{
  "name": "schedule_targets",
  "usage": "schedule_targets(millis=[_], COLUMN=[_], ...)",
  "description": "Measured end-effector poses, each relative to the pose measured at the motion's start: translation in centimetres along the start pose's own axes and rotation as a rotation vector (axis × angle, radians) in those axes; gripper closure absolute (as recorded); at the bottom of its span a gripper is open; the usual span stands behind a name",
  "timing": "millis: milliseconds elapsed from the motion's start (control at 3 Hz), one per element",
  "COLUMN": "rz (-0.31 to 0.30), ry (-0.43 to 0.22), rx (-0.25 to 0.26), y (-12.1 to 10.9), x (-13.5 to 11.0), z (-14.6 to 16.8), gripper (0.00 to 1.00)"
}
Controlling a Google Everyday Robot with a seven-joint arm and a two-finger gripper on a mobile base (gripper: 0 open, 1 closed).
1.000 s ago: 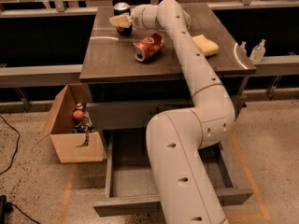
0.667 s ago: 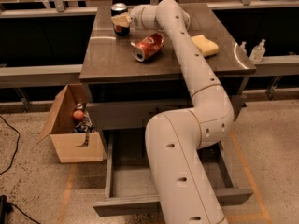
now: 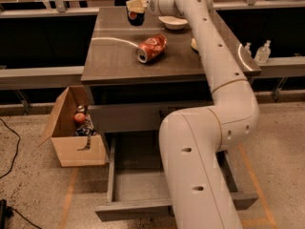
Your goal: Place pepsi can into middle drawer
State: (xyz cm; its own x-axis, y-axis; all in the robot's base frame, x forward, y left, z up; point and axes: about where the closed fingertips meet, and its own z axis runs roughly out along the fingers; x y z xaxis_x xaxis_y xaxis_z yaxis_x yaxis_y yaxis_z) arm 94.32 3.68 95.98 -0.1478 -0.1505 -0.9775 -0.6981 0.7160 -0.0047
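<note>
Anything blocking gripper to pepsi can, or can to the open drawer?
Gripper is at the pepsi can; nothing between. Crushed red can lies on the table between it and the open drawer; the arm overhangs the drawer's right side.

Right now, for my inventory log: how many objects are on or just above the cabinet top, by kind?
Cans: 2 (pepsi can at the gripper, far edge; crushed red can)
Bowls: 1 (white bowl)
Other: 1 (yellow object half hidden behind the arm)
Total: 4
</note>
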Motion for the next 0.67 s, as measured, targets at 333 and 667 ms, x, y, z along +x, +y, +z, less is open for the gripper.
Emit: schedule_targets(millis=[333, 667], rz=[0.054, 0.101], ry=[0.0, 0.0], rx=[-0.011, -0.076], y=[-0.2, 0.9], x=[-2.4, -3.7], z=[-3.7, -7.4], gripper=[1.0, 1.0])
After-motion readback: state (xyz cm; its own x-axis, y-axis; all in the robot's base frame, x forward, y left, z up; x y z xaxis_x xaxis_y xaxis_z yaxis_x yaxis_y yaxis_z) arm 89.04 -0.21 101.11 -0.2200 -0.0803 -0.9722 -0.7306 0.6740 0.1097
